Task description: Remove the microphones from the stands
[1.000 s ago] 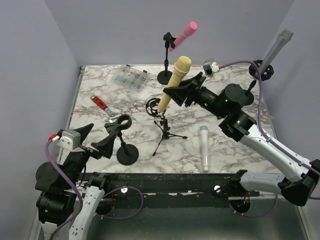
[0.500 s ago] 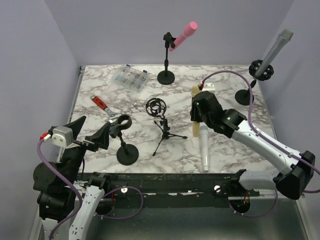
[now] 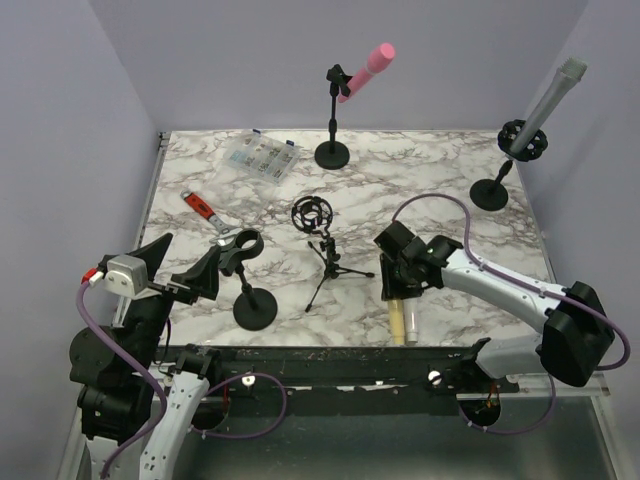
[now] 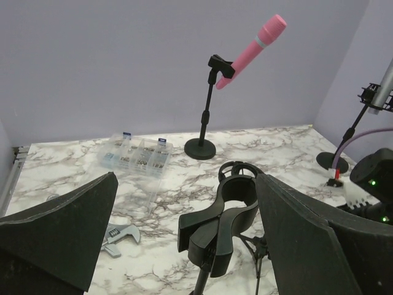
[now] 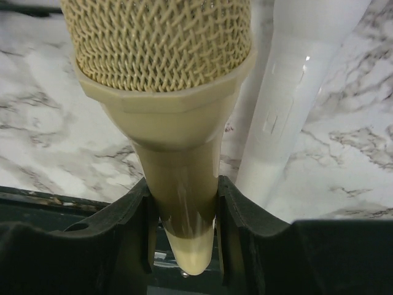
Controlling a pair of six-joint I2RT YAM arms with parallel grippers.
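Note:
The yellow microphone (image 3: 399,320) lies low over the table near the front edge, beside a white microphone (image 3: 411,326). My right gripper (image 3: 401,288) is shut on its handle. In the right wrist view the fingers (image 5: 132,215) press both sides of the yellow microphone (image 5: 166,92), with my gripper's middle (image 5: 182,209) on the handle and the white microphone (image 5: 295,80) to its right. The tripod stand's black shock mount (image 3: 312,212) is empty. My left gripper (image 3: 185,268) is open, its jaws wide apart beside an empty clip stand (image 3: 243,250), which also shows in the left wrist view (image 4: 233,209).
A pink microphone (image 3: 366,70) sits on a round-base stand at the back. A grey microphone (image 3: 548,98) sits on a stand at the right back. A clear parts box (image 3: 258,158) and a red-handled wrench (image 3: 205,210) lie at the left.
My right gripper carried the yellow microphone from above the tripod stand down and toward the front edge, beside the white microphone. My left gripper shifted slightly left, still open.

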